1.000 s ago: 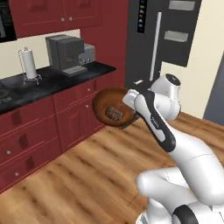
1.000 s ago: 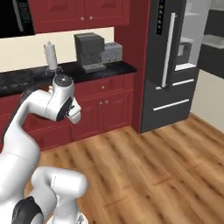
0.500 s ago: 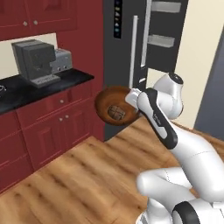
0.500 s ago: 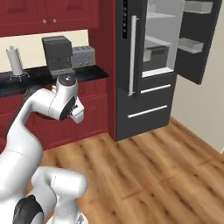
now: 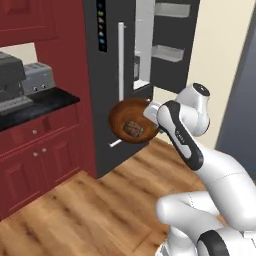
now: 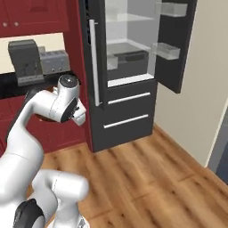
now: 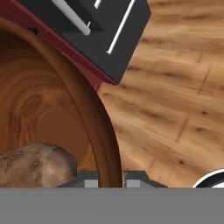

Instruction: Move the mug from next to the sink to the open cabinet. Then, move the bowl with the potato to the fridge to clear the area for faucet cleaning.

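I keep the claw (image 7: 111,180) clenched on the rim of the round reddish-brown wooden bowl (image 5: 131,121) — small brown potato (image 5: 134,128) inside — facing the tall dark open fridge (image 6: 129,67).

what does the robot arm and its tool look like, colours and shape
The arm is glossy white with rounded, tube-like links and dark grey to black bands at the joints; one round joint cap is dark. The tool ends in two small dark grey fingertips with paler square pads. No cables show.
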Controlling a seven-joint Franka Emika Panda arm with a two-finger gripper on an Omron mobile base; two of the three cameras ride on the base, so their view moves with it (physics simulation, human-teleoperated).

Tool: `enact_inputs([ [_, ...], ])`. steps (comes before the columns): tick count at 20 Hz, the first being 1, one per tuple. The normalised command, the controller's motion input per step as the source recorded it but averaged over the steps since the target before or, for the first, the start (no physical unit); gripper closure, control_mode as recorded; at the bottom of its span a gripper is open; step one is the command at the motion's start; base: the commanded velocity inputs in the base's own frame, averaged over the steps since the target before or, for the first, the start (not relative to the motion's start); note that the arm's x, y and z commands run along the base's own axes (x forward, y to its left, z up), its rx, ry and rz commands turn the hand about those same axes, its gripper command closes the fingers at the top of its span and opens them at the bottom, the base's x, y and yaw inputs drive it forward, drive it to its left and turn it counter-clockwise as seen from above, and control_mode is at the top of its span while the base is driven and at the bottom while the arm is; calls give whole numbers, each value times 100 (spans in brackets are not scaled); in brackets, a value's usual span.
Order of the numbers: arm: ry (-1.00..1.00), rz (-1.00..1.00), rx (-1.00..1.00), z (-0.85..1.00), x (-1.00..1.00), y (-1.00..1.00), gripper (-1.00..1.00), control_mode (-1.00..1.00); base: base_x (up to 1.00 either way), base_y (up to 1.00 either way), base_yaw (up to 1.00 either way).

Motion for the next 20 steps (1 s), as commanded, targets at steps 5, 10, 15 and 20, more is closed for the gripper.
enact_inputs([
  [5, 0, 0, 0, 0, 0, 0, 100, 100, 100, -100, 7],
  [10, 0, 0, 0, 0, 0, 0, 100, 100, 100, -100, 7],
  [15, 0, 0, 0, 0, 0, 0, 100, 100, 90, -91, 25],
  [20, 0, 0, 0, 0, 0, 0, 100, 100, 45, -63, 52],
])
